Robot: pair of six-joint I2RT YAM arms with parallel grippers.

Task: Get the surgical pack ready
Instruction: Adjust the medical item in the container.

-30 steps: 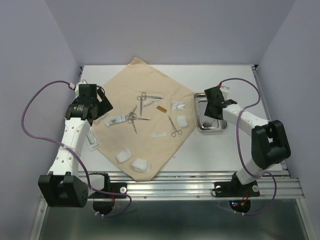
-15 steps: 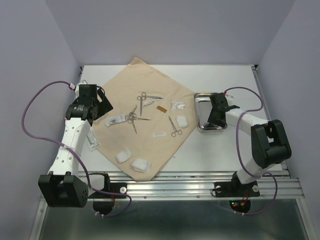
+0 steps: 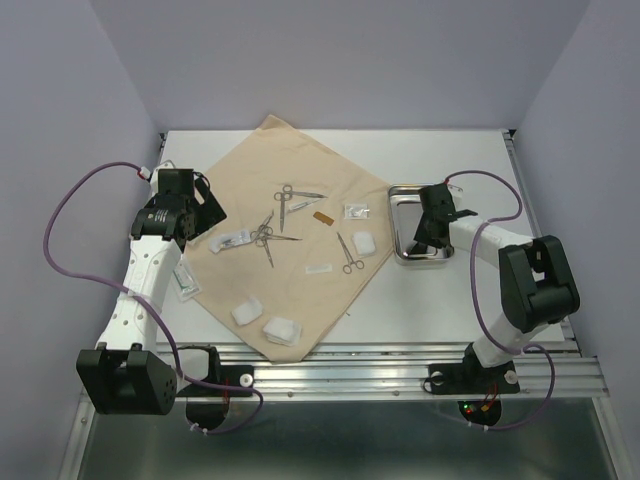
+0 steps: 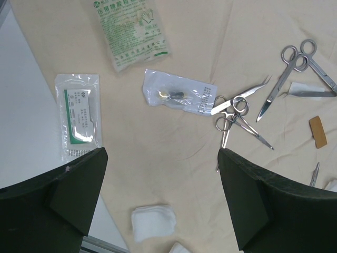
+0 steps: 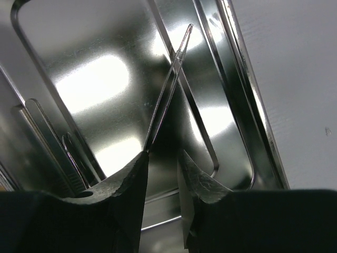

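The beige cloth (image 3: pixel 300 175) lies spread as a diamond on the table. On it are silver scissors (image 3: pixel 285 198), crossed forceps (image 3: pixel 266 236), another pair (image 3: pixel 348 255) and white gauze pads (image 3: pixel 247 310) (image 3: pixel 281 330). The steel tray (image 3: pixel 405 190) stands just off the cloth's right corner. My right gripper (image 3: pixel 428 232) reaches down into the tray (image 5: pixel 253 105); in the right wrist view its jaws (image 5: pixel 163 155) stand a narrow gap apart. A thin metal instrument (image 5: pixel 168 89) rises from its left fingertip. My left gripper (image 4: pixel 162 152) hangs wide open above the cloth's left part, holding nothing.
Sealed packets lie by the cloth's left edge: a green-printed one (image 4: pixel 79 113) mostly on the cloth but partly over the bare table, a glove packet (image 4: pixel 130 29) and a clear pouch (image 4: pixel 179 95) on the cloth. A brown strip (image 4: pixel 317 132) and a gauze pad (image 4: pixel 152 221) are also nearby.
My right gripper has come down from above the tray's far end into the tray, and its jaws have narrowed. The left arm has not moved.
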